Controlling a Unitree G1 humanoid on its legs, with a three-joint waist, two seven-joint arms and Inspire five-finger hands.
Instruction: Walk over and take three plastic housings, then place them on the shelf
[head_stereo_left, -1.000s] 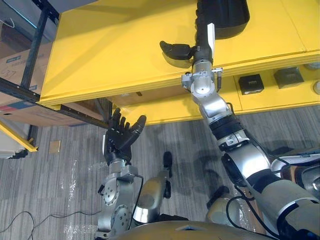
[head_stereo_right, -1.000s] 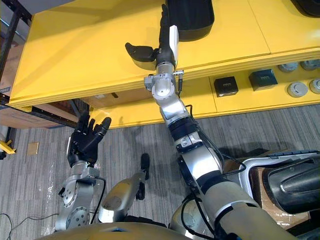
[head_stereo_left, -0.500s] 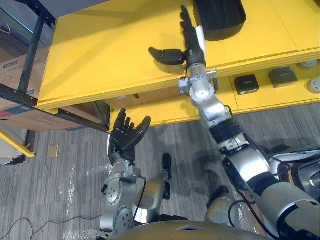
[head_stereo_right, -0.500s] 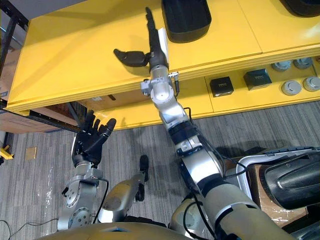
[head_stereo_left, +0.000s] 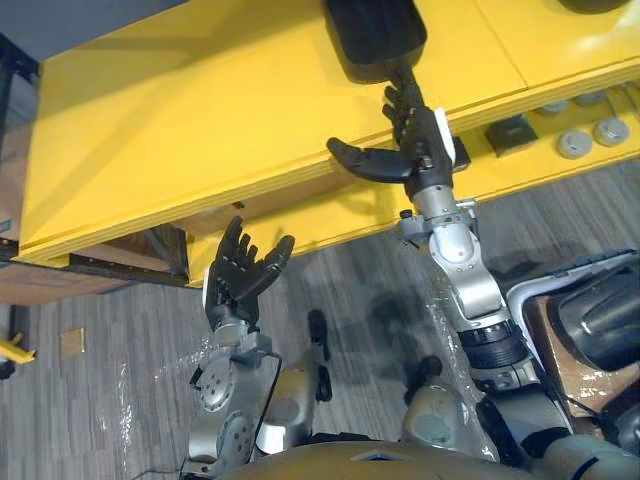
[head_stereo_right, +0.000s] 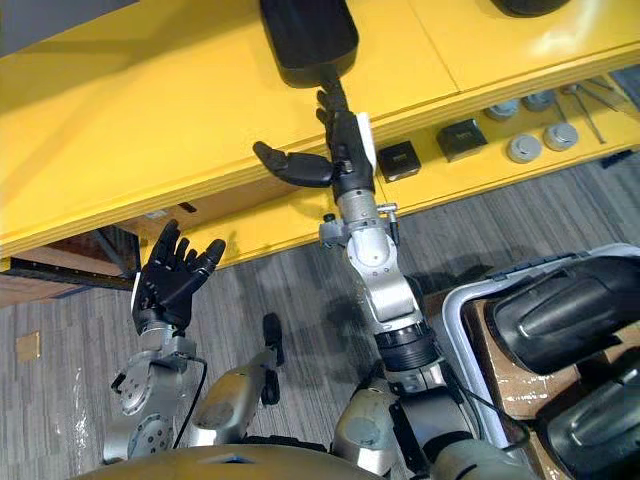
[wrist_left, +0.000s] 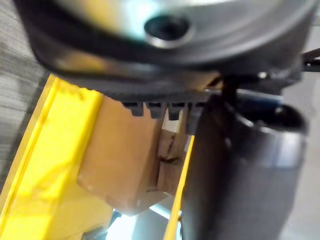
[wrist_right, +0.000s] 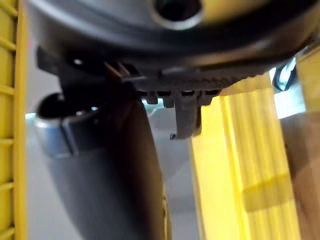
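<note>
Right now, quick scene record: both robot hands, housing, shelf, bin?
right robot hand: open, fingers straight, at the shelf's front edge, tips by the housing; contact unclear
left robot hand: open, empty, low in front of the shelf
plastic housing: black, lying on the top level
yellow shelf: lower level holds small black boxes and round grey parts
bin: on the robot's right, holds more black housings

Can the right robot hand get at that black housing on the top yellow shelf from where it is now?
Probably yes. The right robot hand is open at the yellow shelf edge, its fingers pointing at the black housing close ahead, with nothing lying between them.
</note>
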